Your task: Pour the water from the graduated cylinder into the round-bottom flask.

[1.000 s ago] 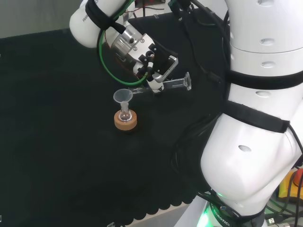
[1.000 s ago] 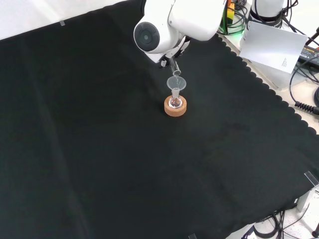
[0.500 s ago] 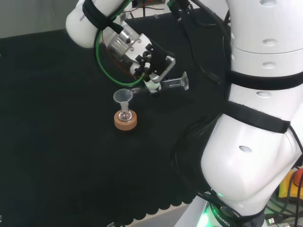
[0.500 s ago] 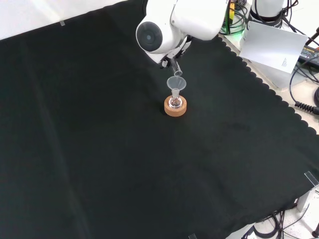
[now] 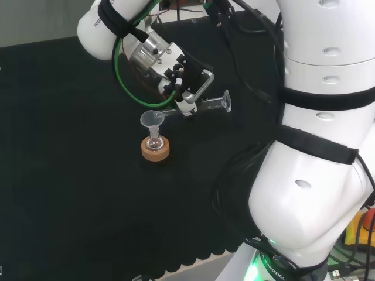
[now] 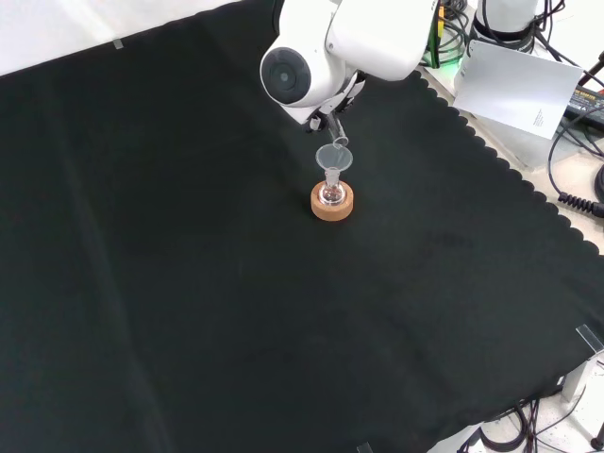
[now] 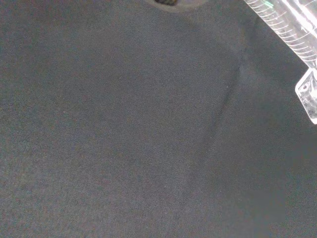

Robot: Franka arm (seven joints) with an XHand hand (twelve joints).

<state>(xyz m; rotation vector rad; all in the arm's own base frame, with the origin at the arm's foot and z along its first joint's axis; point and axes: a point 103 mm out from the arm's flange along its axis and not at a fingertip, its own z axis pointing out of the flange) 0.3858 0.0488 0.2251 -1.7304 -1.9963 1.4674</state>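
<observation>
A black cloth (image 6: 189,283) covers the bench, bare across its near part in the front view. Toward the far middle of that view a cork ring (image 6: 332,203) sits on the cloth. A small round-bottom flask (image 6: 330,194) of clear glass stands upright in the ring. A clear funnel (image 6: 333,158) is set in the flask's neck, its wide mouth facing up.

Just above and behind the funnel in the front view, the open end of the cylinder (image 6: 329,133) points down at the funnel's rim. A big white arm link (image 6: 326,57) with a round grey cap stands in front of the rest of it.

In the head view, the ring (image 5: 155,148), flask (image 5: 154,140) and funnel (image 5: 152,120) stand left of centre. The cylinder (image 5: 205,105) lies close to level above the cloth, to the right of the funnel. Its mouth end reaches the funnel's rim, and its flat foot sticks out to the right. The black and white hand (image 5: 186,86) grips the cylinder at mid-length, fingers curled around the clear tube from above. Whether water is running cannot be told.

In the wrist view, the ruled wall of the cylinder (image 7: 292,27) and its foot show against the cloth (image 7: 138,139).
</observation>
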